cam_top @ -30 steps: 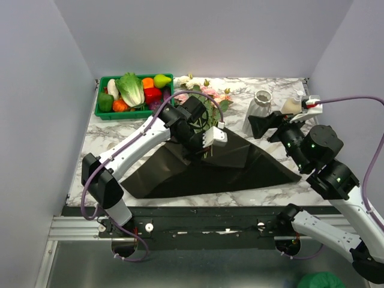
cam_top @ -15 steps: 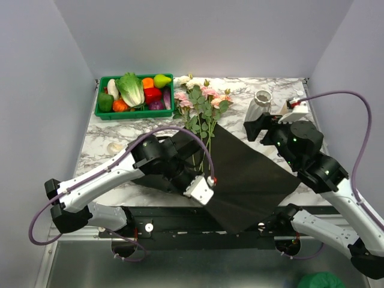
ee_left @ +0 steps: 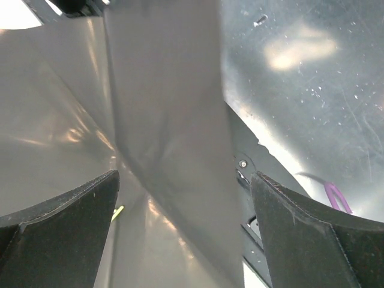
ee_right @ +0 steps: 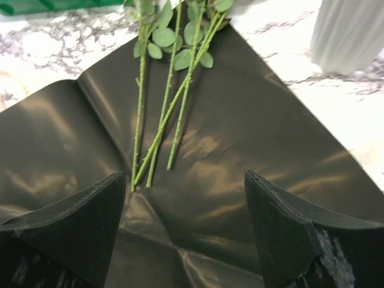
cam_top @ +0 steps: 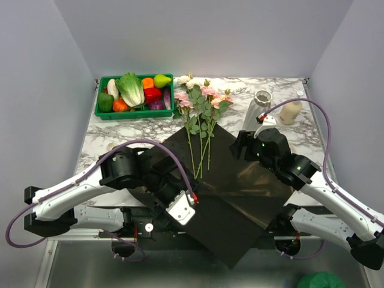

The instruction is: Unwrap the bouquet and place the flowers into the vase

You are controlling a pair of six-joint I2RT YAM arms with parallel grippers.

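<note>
**Paper spread, roses lying flat**

We see the left end effector (ee_left: 184,175) with its fingers spread apart at the near edge of the desk (cam_top: 96,135), and black paper (cam_top: 240,192) between them. The flowers (cam_top: 201,114) lie with their stems on the paper. The right end effector (ee_right: 185,174) hovers over them, fingers apart. The vase (cam_top: 257,111) stands upright just beyond.

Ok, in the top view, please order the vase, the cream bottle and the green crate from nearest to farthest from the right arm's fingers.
1. vase, at the back, right of centre.
2. cream bottle, back right corner.
3. green crate, back left corner.
</note>
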